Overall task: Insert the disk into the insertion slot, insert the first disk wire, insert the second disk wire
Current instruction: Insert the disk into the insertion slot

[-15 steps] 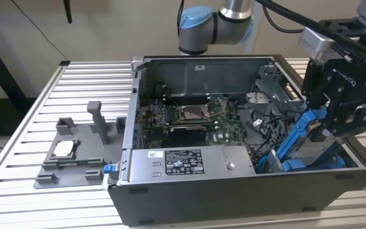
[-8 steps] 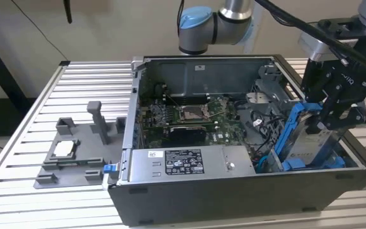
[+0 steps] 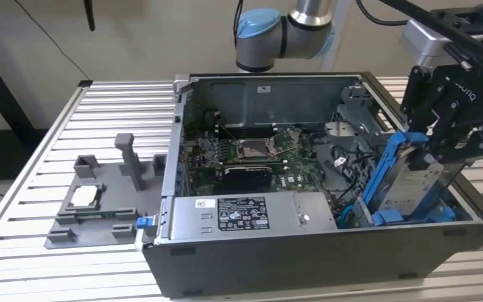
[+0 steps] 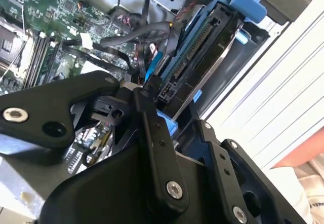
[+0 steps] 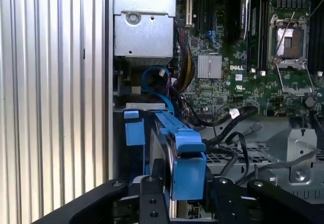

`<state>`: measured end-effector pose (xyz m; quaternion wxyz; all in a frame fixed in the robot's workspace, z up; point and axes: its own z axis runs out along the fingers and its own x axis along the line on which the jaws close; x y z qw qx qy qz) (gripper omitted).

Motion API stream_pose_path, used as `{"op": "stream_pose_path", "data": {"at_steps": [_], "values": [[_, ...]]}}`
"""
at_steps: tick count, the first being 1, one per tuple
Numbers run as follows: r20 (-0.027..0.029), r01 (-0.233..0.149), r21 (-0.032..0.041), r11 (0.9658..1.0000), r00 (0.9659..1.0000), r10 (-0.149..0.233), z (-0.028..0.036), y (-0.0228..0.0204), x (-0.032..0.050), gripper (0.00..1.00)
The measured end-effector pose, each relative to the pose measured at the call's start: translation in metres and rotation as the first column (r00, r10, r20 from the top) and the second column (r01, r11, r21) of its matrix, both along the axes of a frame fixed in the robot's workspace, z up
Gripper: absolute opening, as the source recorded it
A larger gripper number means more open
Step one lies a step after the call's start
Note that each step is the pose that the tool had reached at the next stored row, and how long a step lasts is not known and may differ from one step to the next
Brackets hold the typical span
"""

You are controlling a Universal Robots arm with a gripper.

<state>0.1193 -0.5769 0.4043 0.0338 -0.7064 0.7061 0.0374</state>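
My tool (image 3: pixel 441 148) is clamped on the upper end of the disk (image 3: pixel 409 182) — a flat silver-grey hard drive in a bright blue plastic carrier. Its long axis leans well off upright, the lower end inside the dark grey sheet-metal insertion slot (image 3: pixel 465 205) — below and to one side of the tool.

Black fingers (image 5: pixel 150 199) flank disk (image 5: pixel 160 155) in blue carrier (image 5: pixel 186 150); motherboard (image 5: pixel 243 77) beside, cables (image 5: pixel 212 123) between.
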Motion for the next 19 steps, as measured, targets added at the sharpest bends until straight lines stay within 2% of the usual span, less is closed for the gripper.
{"op": "stream_pose_path", "data": {"at_steps": [3,5,8,17,18,19], "values": [[0.0002,0.000,-0.0021,1.0000,1.0000,0.000,0.0008,0.0000,-0.0001,0.35],[0.0005,0.000,-0.0132,0.9999,1.0000,0.000,0.0000,0.0000,-0.0006,0.35],[0.0008,0.000,-0.0176,0.9998,1.0000,0.000,-0.0009,0.0000,-0.0012,0.35],[0.0008,0.000,-0.0193,0.9998,1.0000,0.000,-0.0009,0.0000,-0.0025,0.36],[0.0009,0.000,-0.0195,0.9998,1.0000,0.000,-0.0009,0.0000,-0.0025,0.43],[0.0029,0.000,-0.0193,0.9998,1.0000,0.000,-0.0007,0.0001,-0.0025,0.43]]}}
